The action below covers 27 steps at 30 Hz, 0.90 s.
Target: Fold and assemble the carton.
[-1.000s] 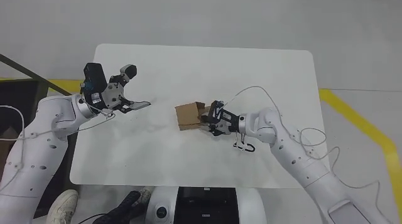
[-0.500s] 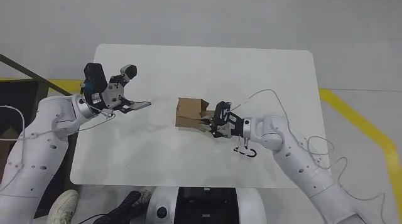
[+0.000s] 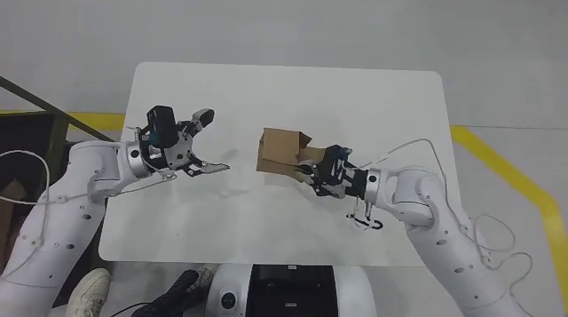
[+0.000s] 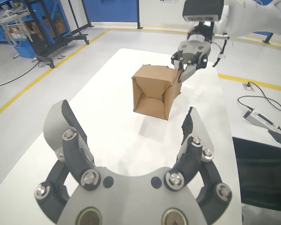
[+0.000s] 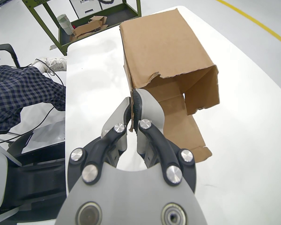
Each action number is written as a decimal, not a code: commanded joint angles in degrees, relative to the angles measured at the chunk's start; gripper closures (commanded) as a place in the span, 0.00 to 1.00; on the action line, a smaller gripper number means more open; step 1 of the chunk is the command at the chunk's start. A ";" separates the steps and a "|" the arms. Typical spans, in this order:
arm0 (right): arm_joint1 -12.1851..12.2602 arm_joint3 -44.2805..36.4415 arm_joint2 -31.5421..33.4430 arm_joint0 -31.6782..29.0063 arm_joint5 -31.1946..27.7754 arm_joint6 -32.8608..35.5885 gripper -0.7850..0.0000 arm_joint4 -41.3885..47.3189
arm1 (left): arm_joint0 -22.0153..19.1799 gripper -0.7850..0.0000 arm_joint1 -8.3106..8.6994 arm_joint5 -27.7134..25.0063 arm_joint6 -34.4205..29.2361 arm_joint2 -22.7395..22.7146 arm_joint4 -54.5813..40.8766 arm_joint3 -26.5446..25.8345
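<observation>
Near the middle of the white table [image 3: 373,104], one brown carton [image 3: 282,148] sits between two grippers.
The right gripper [image 3: 311,173] pinches the torn edge of one carton wall, its jaws pressed onto the cardboard. The carton's length runs from there toward the left gripper [image 3: 214,141], whose jaws are spread wide and empty. That gripper is well apart from the carton and faces its open end.

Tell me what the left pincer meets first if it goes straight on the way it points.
Most likely the carton, its open end facing the left pincer; only bare table lies between.
</observation>
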 commanded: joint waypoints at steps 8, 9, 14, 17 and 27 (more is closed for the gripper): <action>0.85 -5.58 0.51 -2.63 -0.44 2.03 1.00 -1.04 | -3.09 0.00 1.92 0.00 2.14 9.47 4.87 -0.83; 0.91 -5.80 0.55 -2.71 -0.48 2.03 1.00 -1.04 | -3.67 0.00 2.18 0.00 2.18 10.74 4.95 -0.67; 1.20 -6.83 0.78 -3.03 -0.86 1.25 1.00 -1.02 | -6.96 0.00 3.33 0.00 2.56 15.78 3.75 1.00; 1.37 -7.34 0.70 -3.21 -1.53 0.75 1.00 -1.03 | -8.89 0.00 3.76 0.00 3.15 17.95 3.08 1.59; 1.58 -7.48 -1.20 -2.45 -2.64 -0.12 1.00 -1.03 | -12.98 0.00 4.62 0.00 2.97 23.30 0.04 3.89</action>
